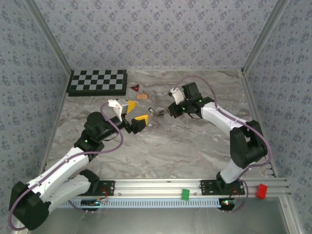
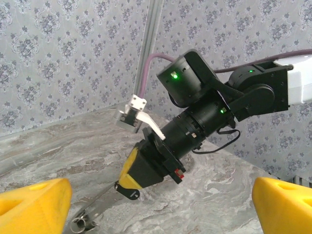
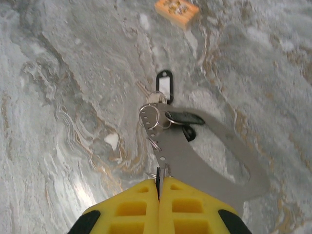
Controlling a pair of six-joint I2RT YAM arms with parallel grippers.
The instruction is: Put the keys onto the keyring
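Keys (image 1: 154, 111) between left claw (image 1: 141, 111), right claw (image 1: 170, 112)

checkerboard (image 1: 97, 81) 1 | red triangle (image 1: 135, 87) 1 | orange piece (image 3: 176, 7) 1 | keys (image 3: 185, 118): count unclear

The right gripper (image 3: 158, 181) is shown closed on a flat grey metal plate with rings (image 3: 155, 144) at its far end (image 3: 148, 116), beside which black-headed keys (image 3: 184, 118) are laid on the marble table (image 3: 58, 97).

You'll find a black-and-white checkerboard (image 1: 97, 82) lying flat at the far left of the marbled table (image 1: 195, 146). Just right of it sits a small red triangle (image 1: 135, 87), then an orange piece (image 1: 142, 96). On the near rail (image 1: 161, 186) sit a green block (image 1: 185, 194) and, further right, a red block (image 1: 262, 190).
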